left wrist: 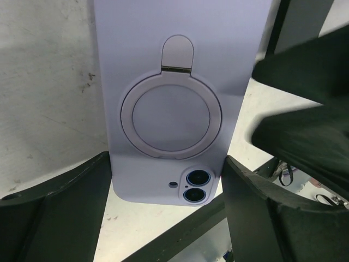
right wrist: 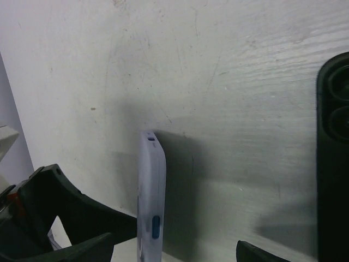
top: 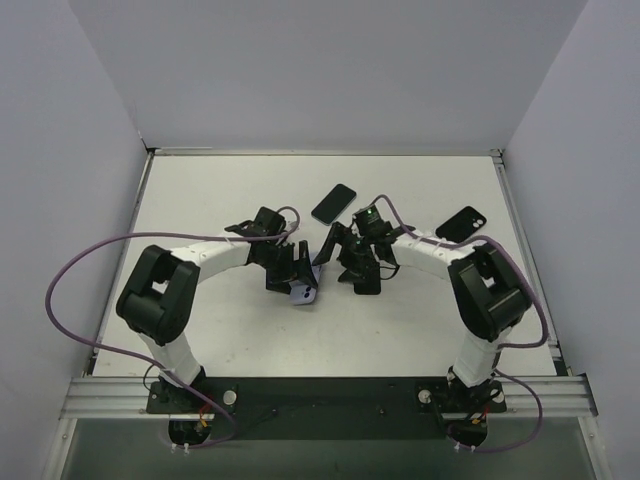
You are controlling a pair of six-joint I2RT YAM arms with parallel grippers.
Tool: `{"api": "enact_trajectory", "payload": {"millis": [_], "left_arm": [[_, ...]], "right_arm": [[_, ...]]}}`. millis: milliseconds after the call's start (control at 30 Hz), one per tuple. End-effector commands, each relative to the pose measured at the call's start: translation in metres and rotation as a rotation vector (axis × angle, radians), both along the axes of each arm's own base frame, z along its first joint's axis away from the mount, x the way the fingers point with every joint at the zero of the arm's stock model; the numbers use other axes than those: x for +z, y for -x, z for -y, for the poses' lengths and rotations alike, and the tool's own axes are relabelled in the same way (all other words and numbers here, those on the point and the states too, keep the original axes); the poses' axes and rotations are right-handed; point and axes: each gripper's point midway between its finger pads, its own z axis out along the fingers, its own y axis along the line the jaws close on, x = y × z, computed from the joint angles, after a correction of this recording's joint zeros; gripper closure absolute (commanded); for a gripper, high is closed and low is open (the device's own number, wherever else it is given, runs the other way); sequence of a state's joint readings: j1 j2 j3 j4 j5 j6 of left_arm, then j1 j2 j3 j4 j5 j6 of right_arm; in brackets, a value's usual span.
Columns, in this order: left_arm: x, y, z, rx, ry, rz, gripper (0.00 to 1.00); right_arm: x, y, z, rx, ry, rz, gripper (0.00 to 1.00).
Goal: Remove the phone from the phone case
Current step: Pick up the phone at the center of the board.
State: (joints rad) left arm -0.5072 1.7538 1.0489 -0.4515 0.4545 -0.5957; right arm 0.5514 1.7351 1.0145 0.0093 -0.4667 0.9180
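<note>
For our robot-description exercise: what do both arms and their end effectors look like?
Both the left arm and right arm have white links with black joint housings. A purple cable loops along each. Left end effector and right end effector: black, two chunky fingers each.

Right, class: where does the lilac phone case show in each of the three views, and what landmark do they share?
Top external: the lilac phone case is just left of centre, between the two arms.
Left wrist: it fills the middle, back toward the camera.
Right wrist: it is edge-on at the bottom, left of centre.
Shared landmark: the white table.
</note>
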Motion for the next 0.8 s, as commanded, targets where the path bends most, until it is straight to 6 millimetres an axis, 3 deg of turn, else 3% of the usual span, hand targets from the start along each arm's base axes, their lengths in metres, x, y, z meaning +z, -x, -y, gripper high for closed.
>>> {"api": "enact_trajectory", "payload": {"millis": [0,133,267,333,467,500,633,733,767], "left_arm": [[0.038,0.001,0.018,-0.03,0.141,0.055,0.48],[0.049,0.006,0.017,-0.041,0.154,0.076,0.48],[0.052,0.01,0.017,-0.052,0.161,0.083,0.48],[0.057,0.011,0.017,-0.054,0.169,0.085,0.45],[0.072,0.009,0.012,-0.065,0.144,0.124,0.16],[0.082,0.004,0.012,-0.068,0.137,0.158,0.14],[0.105,-0.006,0.001,-0.072,0.09,0.296,0.11],[0.122,-0.013,0.0,-0.054,0.108,0.442,0.12],[0.126,-0.02,-0.005,-0.02,0.086,0.5,0.12]], "right_arm": [[0.004,-0.015,-0.034,0.001,-0.08,-0.007,0.24],[0.0,-0.015,-0.051,0.018,-0.128,-0.029,0.47],[0.007,-0.015,-0.06,0.05,-0.172,-0.016,0.97],[0.015,-0.019,-0.054,0.056,-0.163,0.016,1.0],[0.028,-0.027,-0.021,0.018,-0.082,0.042,1.0],[0.04,-0.03,-0.015,0.006,-0.09,0.066,1.0],[0.058,-0.036,0.02,-0.105,-0.071,0.034,1.0],[0.072,-0.027,0.019,-0.159,-0.22,-0.057,1.0],[0.084,-0.036,0.017,-0.215,-0.294,-0.065,1.0]]}}
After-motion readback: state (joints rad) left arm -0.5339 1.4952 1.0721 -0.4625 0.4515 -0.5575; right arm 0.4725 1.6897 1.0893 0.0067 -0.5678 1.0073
